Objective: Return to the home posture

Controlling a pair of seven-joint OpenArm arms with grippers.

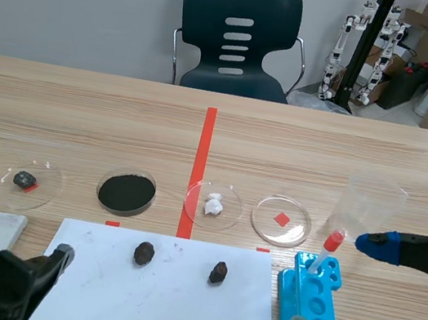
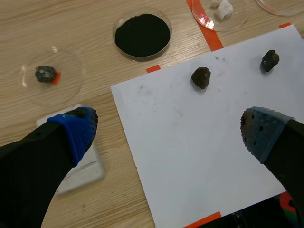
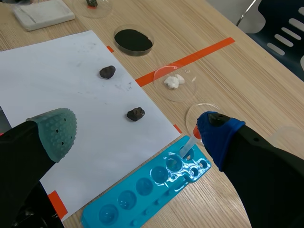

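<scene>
While both arms sit low at the near edge of the light wooden table (image 1: 83, 104), we read both end effectors as spread wide, with nothing between the fingers.

The left gripper (image 2: 168, 135) hangs over the left part of the white paper sheet (image 2: 199, 142). One finger is above the white marble slab (image 2: 88, 166) just off the sheet's left edge, the other over the sheet itself.

The right gripper (image 3: 137, 133) straddles the sheet's right edge. Its grey-green finger tip is over the sheet. Its blue one is past the edge, by the top of the clear dropper with a red cap (image 1: 325, 250). The dropper leans in the far end of the blue plastic well tray (image 3: 142, 190), which lies just right of the sheet.

On the sheet's far half we see two small dark rocks, well apart: the left dark rock (image 1: 144, 253) and the right dark rock (image 1: 218, 273).

Just beyond the sheet's far edge we count four clear round dishes in a row:
- the dish with a small grey stone (image 1: 26, 179)
- the dish of black powder (image 1: 126, 192)
- the dish with white lumps (image 1: 214, 204)
- the bare dish over a red tape square (image 1: 281, 220)

The clear plastic cup (image 1: 368, 205) stands beyond the sheet's far right corner. The dark plastic chair (image 1: 237, 36) is far behind the sheet, across the table.
</scene>
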